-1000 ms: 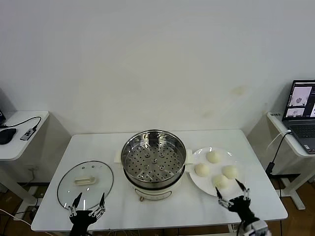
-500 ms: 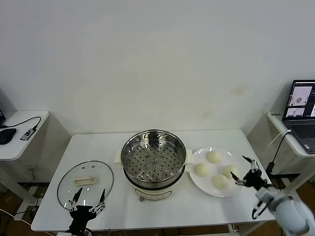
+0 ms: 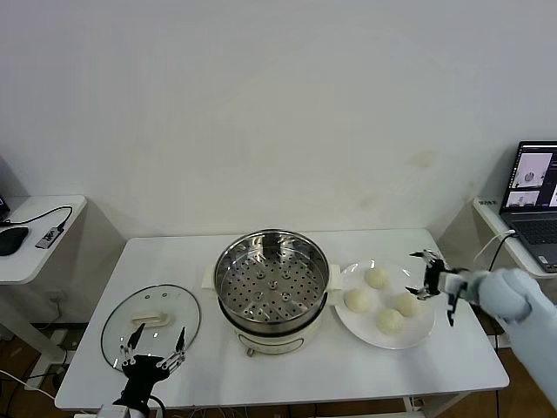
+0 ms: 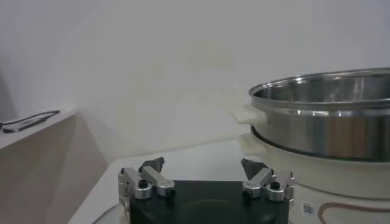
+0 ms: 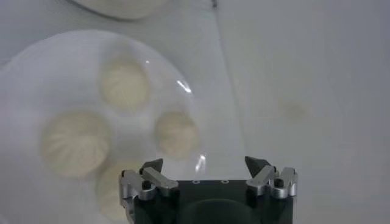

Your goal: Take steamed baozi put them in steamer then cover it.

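Observation:
The steamer, a shiny steel pot with a perforated tray on a cream base, stands mid-table with nothing in it; its wall also shows as the steamer in the left wrist view. Several baozi lie on the white plate to its right, among them a baozi at the back and a baozi nearest my right gripper. That gripper hovers open at the plate's right rim, empty. From its wrist I see a baozi just beyond the right gripper. The glass lid lies at the left. My left gripper waits open at the lid's near edge, seen as the left gripper.
A laptop sits on a side table at the right, with a cable hanging near my right arm. Another side table at the left carries a mouse and a cable. A white wall stands behind the table.
My right gripper has swung from the table's front edge out and back to the right rim of the plate. The left gripper has risen slightly.

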